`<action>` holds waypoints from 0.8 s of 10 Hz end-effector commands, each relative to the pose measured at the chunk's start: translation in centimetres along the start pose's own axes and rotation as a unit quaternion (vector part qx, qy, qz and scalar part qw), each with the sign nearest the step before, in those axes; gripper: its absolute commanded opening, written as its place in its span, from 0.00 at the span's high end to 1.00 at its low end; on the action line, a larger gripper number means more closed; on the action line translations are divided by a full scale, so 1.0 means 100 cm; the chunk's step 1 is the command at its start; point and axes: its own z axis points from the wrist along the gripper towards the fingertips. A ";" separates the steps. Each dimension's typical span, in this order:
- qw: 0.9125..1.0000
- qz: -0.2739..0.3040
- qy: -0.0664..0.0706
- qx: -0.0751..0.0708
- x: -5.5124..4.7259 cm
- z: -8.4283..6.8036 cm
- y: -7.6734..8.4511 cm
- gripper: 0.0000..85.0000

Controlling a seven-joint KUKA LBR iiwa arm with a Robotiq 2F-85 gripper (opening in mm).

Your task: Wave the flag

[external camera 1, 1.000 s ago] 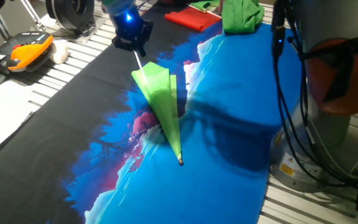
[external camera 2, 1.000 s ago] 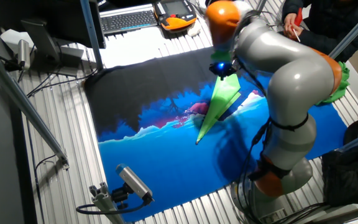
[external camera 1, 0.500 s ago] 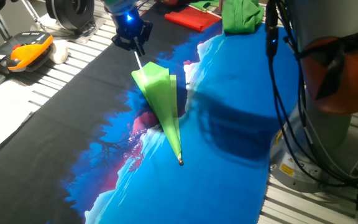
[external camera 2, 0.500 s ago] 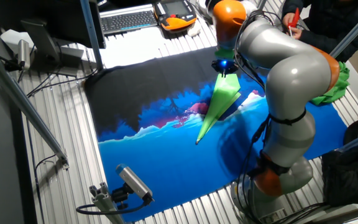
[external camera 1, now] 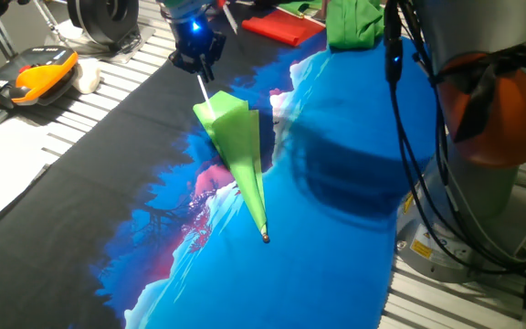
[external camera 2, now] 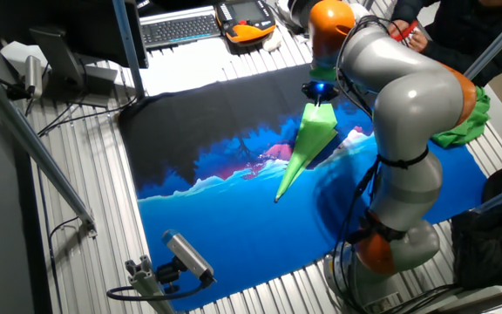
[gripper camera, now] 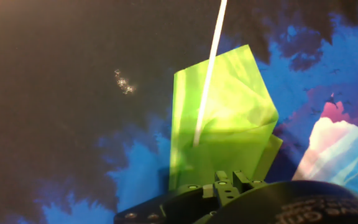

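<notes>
- The gripper hangs low over the black part of the cloth, a blue light glowing on its body; in the other fixed view it sits just under the arm's orange joint.
- It holds nothing; the flag's stick lies on the cloth below the fingers.
- The flag lies on the cloth, its lime fabric bunched into a long narrow cone.
- The far tip, with a tiny gold knob, is on the blue part of the cloth.
- In the other fixed view the flag crosses the pink and white band between black and blue.
- The hand view shows the stick running up the frame, with fabric spread beside it; the fingers are visible at the bottom there.
- A red cloth and a bunched green cloth lie beyond the far edge, well apart from the flag.
- An orange-and-black handset rests on the slatted table to one side.
</notes>
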 end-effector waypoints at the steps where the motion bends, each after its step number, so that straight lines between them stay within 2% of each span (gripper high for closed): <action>1: 1.000 0.000 0.003 0.000 0.005 -0.004 0.002 0.80; 2: 1.000 -0.004 0.010 -0.002 0.017 -0.012 0.007 0.80; 3: 1.000 -0.024 0.015 -0.008 0.037 -0.020 0.016 1.00; 4: 1.000 -0.012 0.009 0.011 0.037 -0.020 0.016 1.00; 5: 1.000 0.006 0.014 0.010 0.037 -0.020 0.016 1.00; 6: 1.000 0.019 0.014 0.013 0.037 -0.020 0.016 1.00; 8: 0.999 0.038 0.003 0.022 0.037 -0.020 0.016 1.00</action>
